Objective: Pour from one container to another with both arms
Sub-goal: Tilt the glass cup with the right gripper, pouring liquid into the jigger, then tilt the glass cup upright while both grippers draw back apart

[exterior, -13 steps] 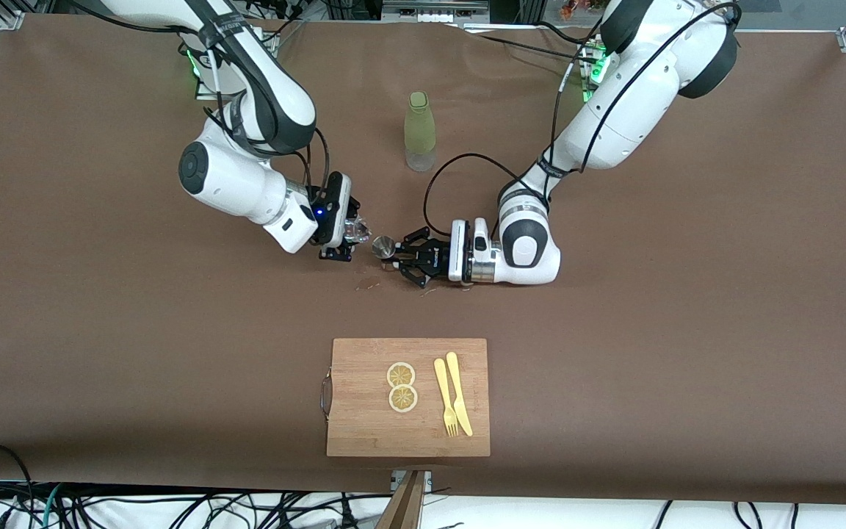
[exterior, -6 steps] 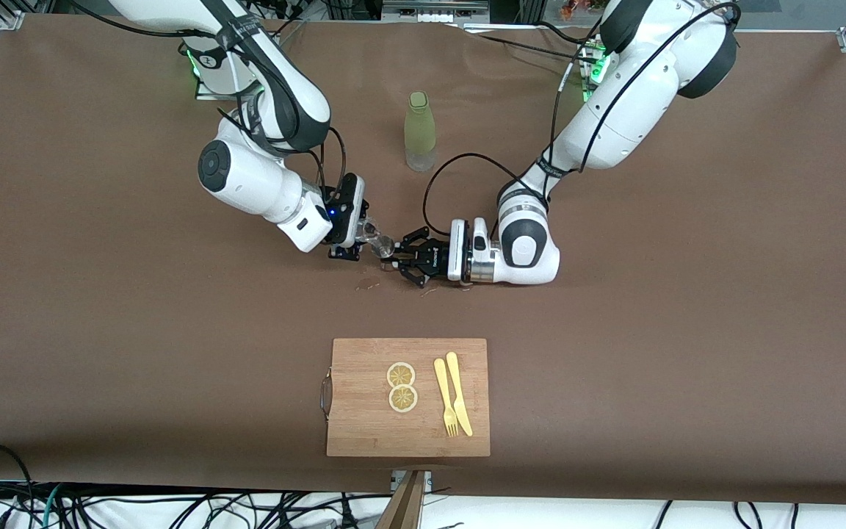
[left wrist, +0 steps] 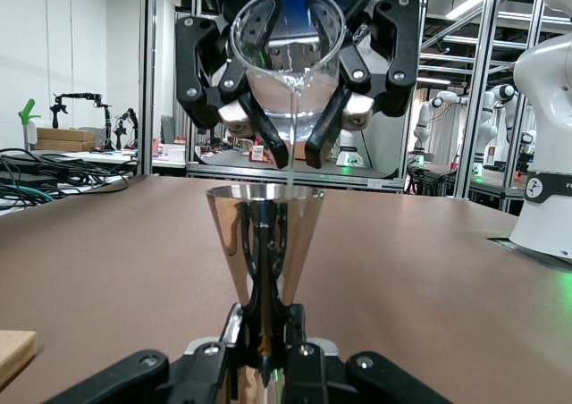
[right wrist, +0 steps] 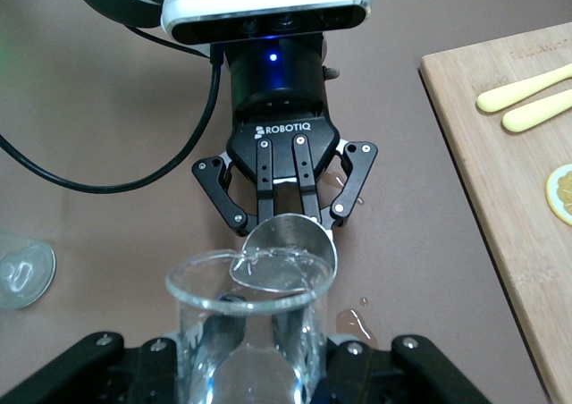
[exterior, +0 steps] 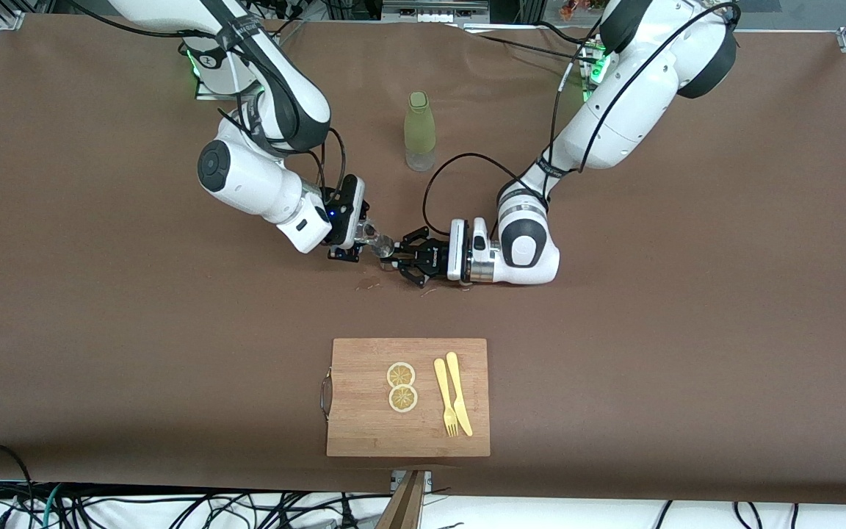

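My left gripper lies low over the middle of the table, shut on a small cone-shaped metal cup that stands upright. In the left wrist view the cup rises from between my left gripper's fingers. My right gripper is shut on a clear glass beaker, tipped with its lip over the cup. A thin stream of clear liquid falls from the beaker into the cup. The right wrist view shows the beaker and the cup's rim just past its lip.
A yellow-green bottle stands farther from the front camera than the grippers. A wooden cutting board with two lemon slices, a yellow fork and a knife lies nearer. Wet spots mark the cloth beside the cup.
The right arm has carried the beaker toward the left gripper and brought its lip over the metal cup. The left arm has held still.
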Motion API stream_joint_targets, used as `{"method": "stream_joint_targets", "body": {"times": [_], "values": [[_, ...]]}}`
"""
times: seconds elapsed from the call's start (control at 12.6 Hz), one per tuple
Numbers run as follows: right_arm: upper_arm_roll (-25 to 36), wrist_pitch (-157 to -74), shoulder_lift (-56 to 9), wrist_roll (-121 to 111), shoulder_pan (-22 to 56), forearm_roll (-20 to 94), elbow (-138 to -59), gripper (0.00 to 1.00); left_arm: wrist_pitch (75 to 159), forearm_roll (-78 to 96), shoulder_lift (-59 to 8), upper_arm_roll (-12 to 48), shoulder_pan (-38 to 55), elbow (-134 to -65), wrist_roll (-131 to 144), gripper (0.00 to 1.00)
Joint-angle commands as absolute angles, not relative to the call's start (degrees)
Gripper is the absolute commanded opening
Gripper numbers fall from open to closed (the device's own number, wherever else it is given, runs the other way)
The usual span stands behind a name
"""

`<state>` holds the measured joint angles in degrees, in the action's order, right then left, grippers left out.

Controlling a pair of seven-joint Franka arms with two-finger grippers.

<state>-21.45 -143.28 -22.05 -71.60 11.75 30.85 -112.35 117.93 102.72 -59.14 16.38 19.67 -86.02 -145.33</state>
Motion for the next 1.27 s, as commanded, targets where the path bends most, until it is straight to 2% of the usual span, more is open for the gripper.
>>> {"method": "stream_joint_targets", "body": {"times": [0.0,0.32,0.95,1.19], "values": [[-21.71,-143.7,-22.59,-70.14,11.86,30.41,-111.27,0.2,117.86,105.47,-59.77,15.65,20.57,-84.73,-147.04,0.0],[-21.8,-144.49,-22.33,-70.92,11.51,31.98,-111.44,0.2,117.77,105.47,-59.68,15.38,20.57,-84.73,-147.04,0.0],[-21.8,-143.88,-21.71,-92.7,10.9,56.22,-111.71,0.2,116.46,104.94,-59.15,13.72,20.3,-84.81,-147.13,0.0],[-21.27,-138.37,-20.04,-97.11,7.93,60.46,-111.88,0.2,115.93,104.94,-57.66,13.18,19.08,-86.04,-148.36,0.0]]}}
